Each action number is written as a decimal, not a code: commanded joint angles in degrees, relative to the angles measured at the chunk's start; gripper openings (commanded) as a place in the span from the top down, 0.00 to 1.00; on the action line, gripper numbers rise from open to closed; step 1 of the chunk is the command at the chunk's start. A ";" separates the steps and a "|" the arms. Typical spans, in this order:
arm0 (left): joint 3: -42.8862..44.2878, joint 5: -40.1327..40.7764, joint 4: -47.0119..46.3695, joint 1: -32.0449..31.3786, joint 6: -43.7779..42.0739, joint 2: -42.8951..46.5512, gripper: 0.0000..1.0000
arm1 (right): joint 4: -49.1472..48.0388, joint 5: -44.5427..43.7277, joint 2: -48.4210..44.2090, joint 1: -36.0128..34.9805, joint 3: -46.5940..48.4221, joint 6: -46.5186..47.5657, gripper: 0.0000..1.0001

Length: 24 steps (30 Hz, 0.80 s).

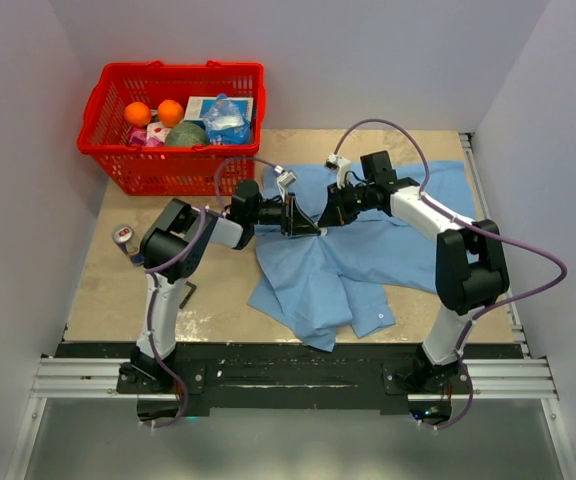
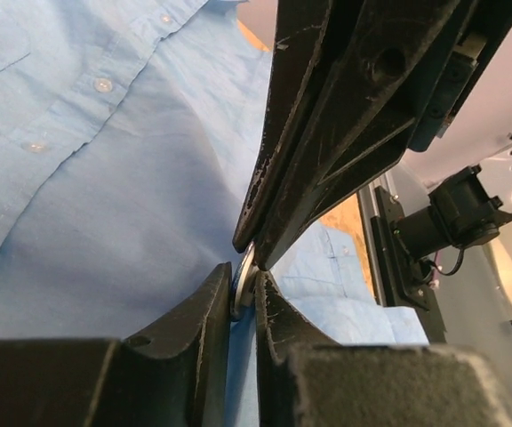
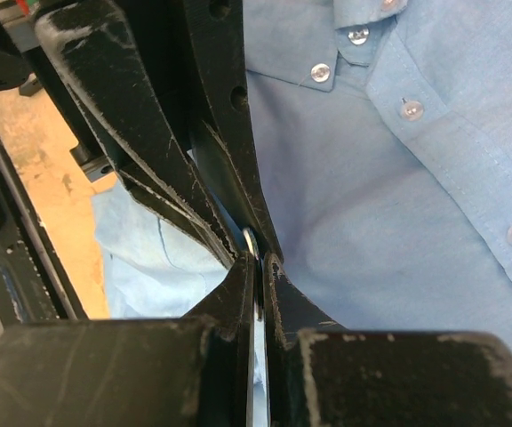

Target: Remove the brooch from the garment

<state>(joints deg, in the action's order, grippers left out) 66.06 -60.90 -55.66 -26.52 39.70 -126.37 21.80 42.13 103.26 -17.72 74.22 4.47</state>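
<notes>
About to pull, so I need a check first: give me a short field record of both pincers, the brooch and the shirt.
left pincer: shut on brooch, thin disc seen edge-on
right pincer: shut on brooch, from opposite side
shirt: light blue, rumpled on table, beneath both pincers
brooch free of cloth: cannot tell

My fingers (image 2: 194, 334) hid the brooch (image 2: 243, 286) except a thin pale edge; from above it was just a small whitish spot.
</notes>
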 commanded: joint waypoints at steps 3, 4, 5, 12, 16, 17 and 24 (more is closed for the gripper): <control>0.64 6.40 -0.26 0.95 2.23 -0.20 0.96 | 4.83 0.32 -2.19 -2.15 0.14 2.03 1.00; 0.91 6.93 4.11 0.95 1.09 -0.20 0.98 | 5.00 0.67 -2.28 -2.24 0.23 2.30 1.00; 1.61 7.37 6.07 0.95 -0.14 -0.37 0.99 | 5.09 1.02 -2.45 -2.58 0.40 3.25 1.00; 3.37 13.61 16.01 -0.02 -3.41 -1.69 1.00 | 6.23 2.44 -3.50 -4.61 2.42 5.02 1.00; -0.21 11.60 5.09 0.16 3.17 -1.78 0.94 | 8.25 -1.51 -4.73 -5.22 2.34 7.92 1.00; -1.36 10.21 -0.10 0.33 8.41 -1.95 0.91 | 8.34 -1.78 -4.91 -5.22 2.16 8.10 1.00; -3.40 10.61 2.53 1.12 5.23 -0.38 0.91 | 8.78 -2.84 -5.44 -5.31 1.90 9.07 1.00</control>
<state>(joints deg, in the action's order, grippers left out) 62.63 -59.61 -56.45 -27.05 47.51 -127.00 26.81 35.97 102.28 -21.56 74.28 13.93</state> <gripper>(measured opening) 0.187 0.026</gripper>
